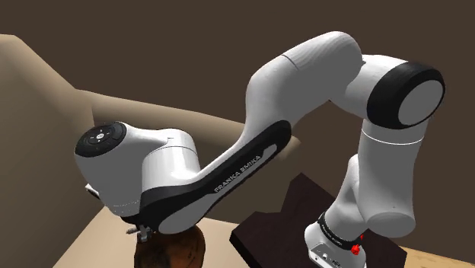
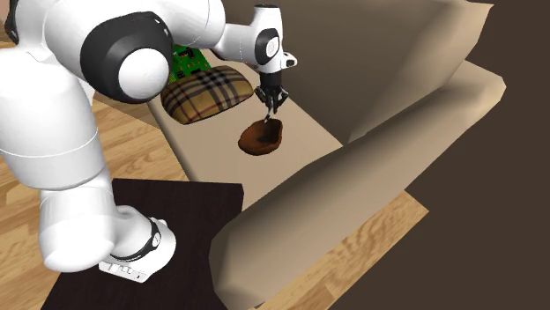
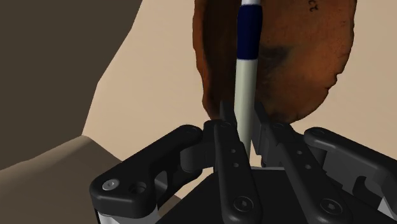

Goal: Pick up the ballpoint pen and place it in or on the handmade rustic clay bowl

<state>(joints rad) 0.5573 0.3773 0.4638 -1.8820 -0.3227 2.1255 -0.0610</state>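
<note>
Between two fingers (image 3: pixel 232 149), one pen (image 3: pixel 247 57).

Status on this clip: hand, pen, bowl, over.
Hand shut on pen. Pen held over brown bowl, not yet released. Nothing between them.

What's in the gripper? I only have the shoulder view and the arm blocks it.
Observer: In the wrist view the gripper is shut on the pen, a pale barrel with a dark blue band.
Operator: Is it over the bowl?
Observer: Yes. The second exterior view puts it just above the brown bowl, which sits on the sofa seat.
Operator: Anything close by?
Observer: A plaid cushion lies beside the bowl, with a gap between them.
</note>
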